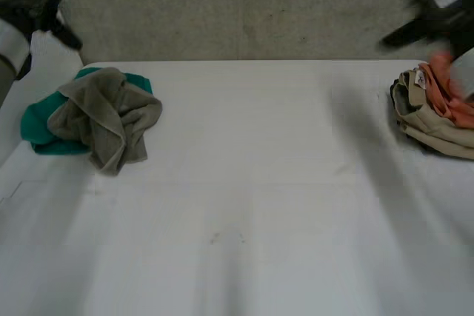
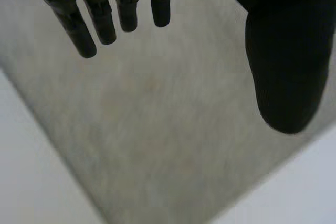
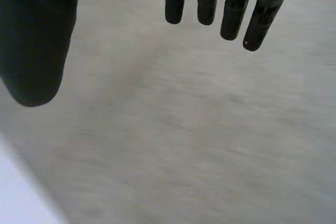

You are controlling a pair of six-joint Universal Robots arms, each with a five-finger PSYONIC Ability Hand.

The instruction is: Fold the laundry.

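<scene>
While both hands hung past the far edge of the counter (image 1: pixel 244 205), the laundry sat in two lots on it. A crumpled grey-brown towel (image 1: pixel 104 116) lay on top of a teal cloth (image 1: pixel 37 127), near the counter's far corner, on the robot's side of the left hand (image 2: pixel 286 51) and apart from it. A folded beige garment (image 1: pixel 429 120) with an orange garment (image 1: pixel 444 90) on it lay at the counter's side edge, near the right hand (image 3: pixel 37 35), not touching it. Nothing stood between the two piles; the wide middle and the near part of the counter were bare, with open room for either arm. Both hands were over the grey carpeted floor (image 1: pixel 244 12), not over the counter. In the left wrist view, the fingers were straight and pointed down at the floor, thumb spread well apart, hand released and holding nothing. The right wrist view showed the same pose: straight fingers, thumb wide, hand released, floor under the palm. Neither hand touched any cloth.
</scene>
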